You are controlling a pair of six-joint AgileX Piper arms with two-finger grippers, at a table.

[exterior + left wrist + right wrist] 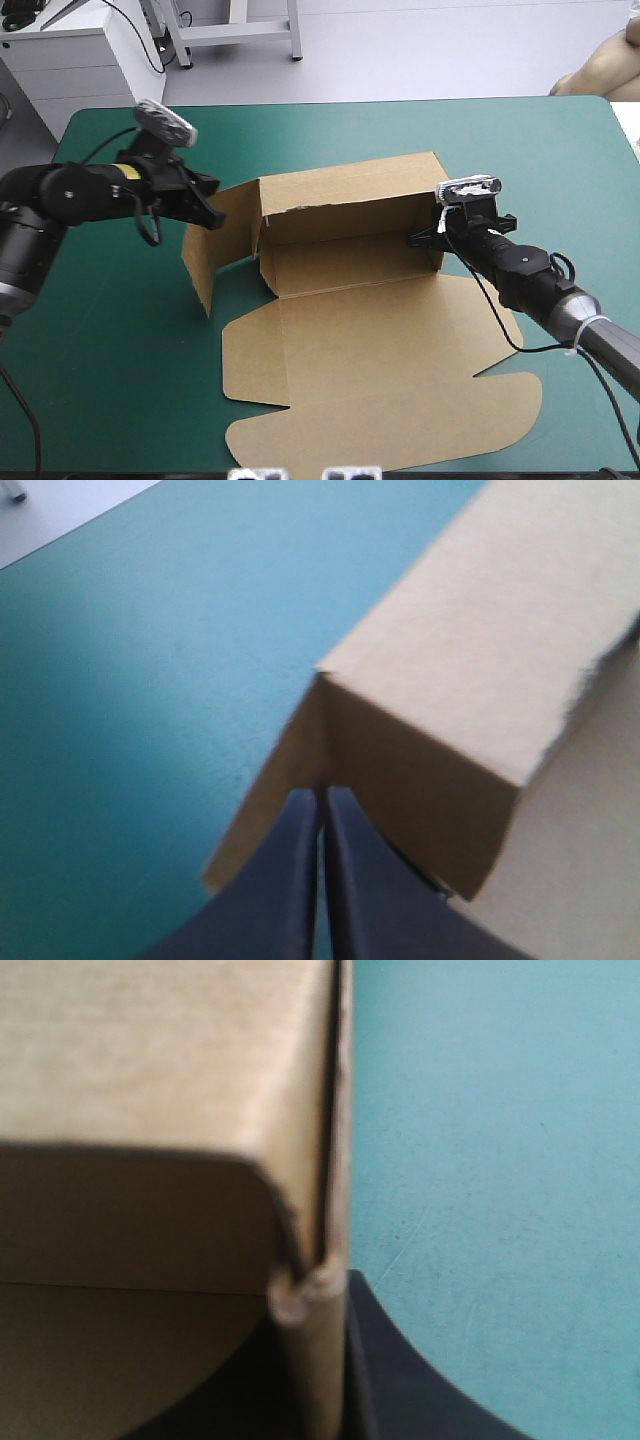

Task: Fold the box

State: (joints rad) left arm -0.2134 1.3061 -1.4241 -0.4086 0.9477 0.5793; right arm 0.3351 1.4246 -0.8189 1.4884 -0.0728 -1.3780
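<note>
The brown box lies mid-table with its back wall raised and its lid panel flat toward the near edge. Its left side flap stands upright, swung outward. My left gripper is shut, and in the left wrist view its tips are above a crease of that flap, not touching it. My right gripper is at the box's right end. In the right wrist view it is shut on the upright right wall, whose edge runs between the black fingers.
The teal-green cover shows bare to the left of the box, along the far edge and at the right. The flat lid's tabs reach close to the near edge.
</note>
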